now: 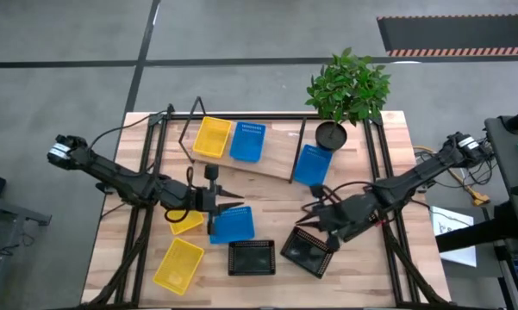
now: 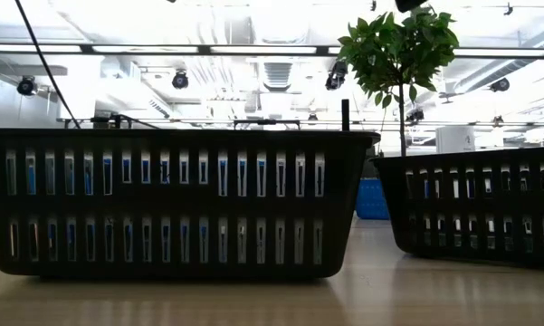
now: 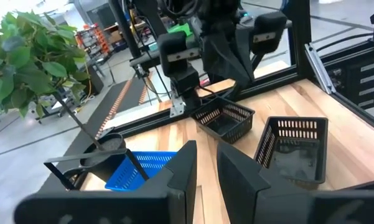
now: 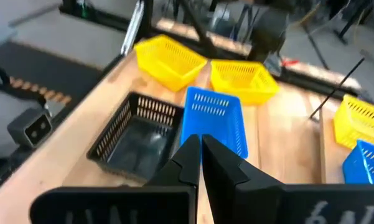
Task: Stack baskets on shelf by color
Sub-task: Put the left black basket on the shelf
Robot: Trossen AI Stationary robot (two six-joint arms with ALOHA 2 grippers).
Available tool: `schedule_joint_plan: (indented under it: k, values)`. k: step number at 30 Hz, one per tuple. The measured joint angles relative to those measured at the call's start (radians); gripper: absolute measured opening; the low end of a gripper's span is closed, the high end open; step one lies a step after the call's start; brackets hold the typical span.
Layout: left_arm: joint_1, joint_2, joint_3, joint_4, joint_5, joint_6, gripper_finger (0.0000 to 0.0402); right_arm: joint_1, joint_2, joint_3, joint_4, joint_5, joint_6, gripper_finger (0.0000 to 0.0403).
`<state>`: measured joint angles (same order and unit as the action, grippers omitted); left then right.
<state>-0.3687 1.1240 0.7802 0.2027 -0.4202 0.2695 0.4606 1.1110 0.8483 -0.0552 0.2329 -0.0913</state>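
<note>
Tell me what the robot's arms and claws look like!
Both arms are dark, thin and jointed, with black cables running along them. The left arm and right arm each have a pale end by the table's edge. The left claw has two pointy black fingers. The right claw looks the same, with flat, wedge-shaped black fingers.

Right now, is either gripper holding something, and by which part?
The right gripper is closed and holds nothing. The left gripper is open and holds nothing.
</note>
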Motion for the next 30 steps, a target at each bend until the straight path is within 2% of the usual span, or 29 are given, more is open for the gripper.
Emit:
schedule_joint_plan:
  k: [9, 14, 21, 25, 30]
  values:
    - [0.000, -0.018, 0.000, -0.002, 0.000, 0.009, 0.0046, 0.000, 0.222, 0.257, -0.275, -0.045, -0.047, 0.0017]
    - [0.000, -0.027, 0.000, -0.002, 0.000, 0.035, 0.0046, 0.001, 0.351, 0.404, -0.412, -0.062, -0.090, 0.0058]
    - [0.000, -0.052, 0.000, -0.002, 0.000, 0.082, 0.0046, 0.004, 0.509, 0.555, -0.517, -0.084, -0.196, 0.0124]
    - [0.000, -0.069, 0.000, -0.005, 0.000, 0.082, 0.0046, 0.004, 0.598, 0.626, -0.587, -0.093, -0.225, 0.0141]
    - [0.000, -0.074, 0.000, -0.011, 0.000, 0.085, 0.0046, 0.004, 0.696, 0.702, -0.652, -0.158, -0.212, 0.0145]
